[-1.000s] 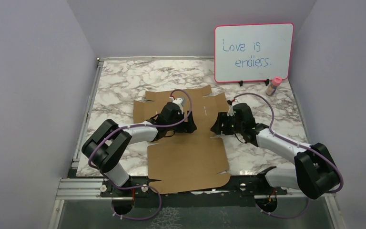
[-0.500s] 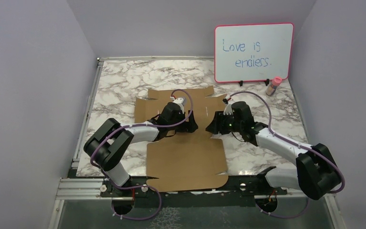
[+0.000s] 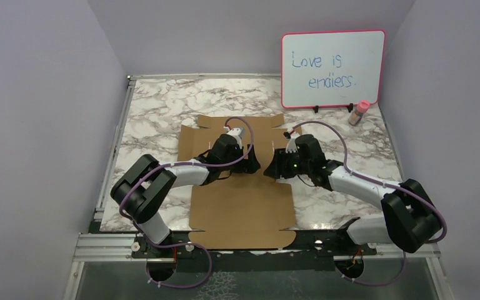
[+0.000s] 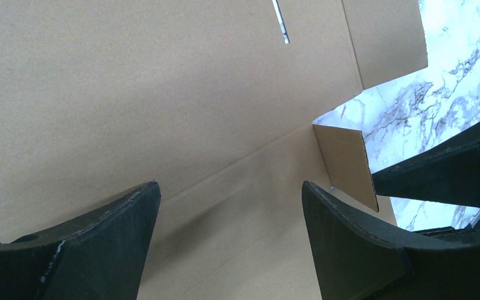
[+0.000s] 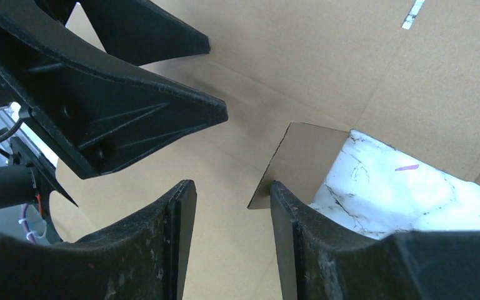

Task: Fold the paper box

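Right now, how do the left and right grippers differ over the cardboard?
The left gripper has its jaws spread wide; the right gripper has them narrower. The left gripper is over flat cardboard with nothing in its gap; the right gripper is at a small raised flap, whose corner shows in its gap. Both are open and hold nothing.

From the top camera we can't make out the left jaws or right jaws, just dark blobs under the wrists, and the arms cover the middle of the paper box. The little bottle by the whiteboard is too small for us to read. In both wrist views the box runs off the frame. The raised tab has its lower edge behind a right finger, so touching or not, we can't tell.
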You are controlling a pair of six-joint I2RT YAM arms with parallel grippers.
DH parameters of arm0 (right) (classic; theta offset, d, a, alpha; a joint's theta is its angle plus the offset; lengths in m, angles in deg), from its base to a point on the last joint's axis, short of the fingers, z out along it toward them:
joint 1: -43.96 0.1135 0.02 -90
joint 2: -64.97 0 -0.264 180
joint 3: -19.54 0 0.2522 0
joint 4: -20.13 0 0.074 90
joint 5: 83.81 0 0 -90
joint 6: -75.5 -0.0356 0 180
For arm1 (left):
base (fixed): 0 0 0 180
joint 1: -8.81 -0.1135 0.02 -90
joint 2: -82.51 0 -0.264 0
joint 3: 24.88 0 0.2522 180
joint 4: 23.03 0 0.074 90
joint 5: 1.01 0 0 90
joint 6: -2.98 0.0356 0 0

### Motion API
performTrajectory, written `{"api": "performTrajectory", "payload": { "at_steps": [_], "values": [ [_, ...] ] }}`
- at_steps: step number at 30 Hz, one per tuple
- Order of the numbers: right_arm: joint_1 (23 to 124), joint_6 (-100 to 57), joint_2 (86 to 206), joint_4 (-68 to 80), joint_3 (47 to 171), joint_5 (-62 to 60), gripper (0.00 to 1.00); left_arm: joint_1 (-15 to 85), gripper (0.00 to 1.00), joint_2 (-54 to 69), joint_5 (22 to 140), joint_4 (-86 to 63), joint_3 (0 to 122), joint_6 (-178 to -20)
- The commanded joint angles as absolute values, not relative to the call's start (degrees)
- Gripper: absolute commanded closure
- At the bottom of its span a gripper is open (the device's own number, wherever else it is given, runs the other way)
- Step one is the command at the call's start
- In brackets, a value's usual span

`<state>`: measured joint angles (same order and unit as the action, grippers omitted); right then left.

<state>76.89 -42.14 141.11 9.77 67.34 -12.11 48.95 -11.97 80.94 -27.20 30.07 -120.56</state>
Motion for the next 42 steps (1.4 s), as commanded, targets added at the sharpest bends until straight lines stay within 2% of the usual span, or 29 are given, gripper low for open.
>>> {"api": "performTrajectory", "payload": {
  "at_steps": [1,7,12,25,31,35,42],
  "values": [
    [77.3,-41.5,139.9,9.6,70.0,-9.4,0.47,49.5,0.15,-12.9,81.9,-25.8,29.7,-121.1],
    [77.3,-38.2,135.5,3.4,73.1,0.0,0.42,48.6,0.13,-10.1,84.6,-20.5,33.4,-118.2],
    [76.6,-33.3,135.8,1.5,77.4,4.2,0.34,43.4,0.13,-8.4,84.3,-16.6,37.3,-116.2],
    [72.3,-27.1,153.5,5.3,93.9,-2.8,0.25,22.3,0.12,-10.6,80.3,-13.3,45.0,-114.3],
    [71.5,-24.9,161.4,6.7,100.5,-5.3,0.16,14.8,0.12,-11.7,80.1,-10.6,47.9,-111.6],
    [71.2,-22.0,166.6,6.9,104.9,-6.9,0.12,11.7,0.12,-15.0,78.5,-8.1,51.2,-109.0],
    [70.6,-20.4,170.5,6.5,107.8,-8.0,0.11,11.4,0.14,-25.0,68.6,-7.3,60.1,-108.6]
  ]
}}
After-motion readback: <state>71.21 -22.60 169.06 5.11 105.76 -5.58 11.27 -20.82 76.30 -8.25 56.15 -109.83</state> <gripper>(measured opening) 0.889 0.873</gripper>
